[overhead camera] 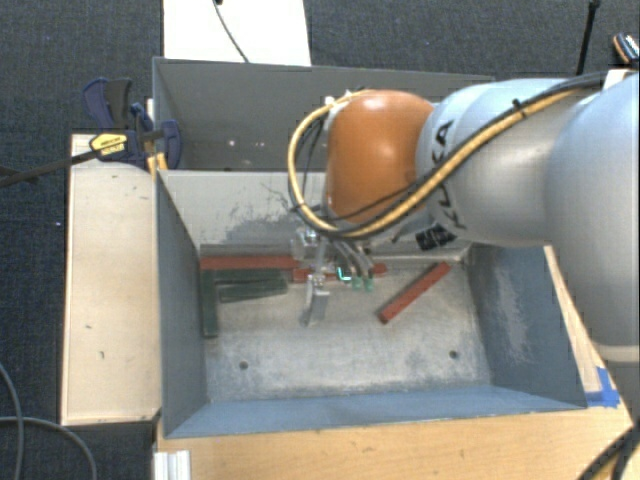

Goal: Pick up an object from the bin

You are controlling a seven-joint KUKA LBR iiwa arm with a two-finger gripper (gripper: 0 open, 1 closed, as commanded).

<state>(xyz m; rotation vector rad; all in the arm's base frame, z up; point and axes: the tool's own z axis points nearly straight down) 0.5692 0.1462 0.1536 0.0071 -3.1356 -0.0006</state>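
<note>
The grey metal bin [470, 368] receives the arm [520, 168], whose gripper [316, 308] hangs low over the middle of the floor; I cannot tell whether its jaws are spread or pressed together. Just left of it lie a long red-brown bar [245, 263] and a dark green L-shaped piece [240, 290], with a shorter red stick [412, 293] tilted to its right.
</note>
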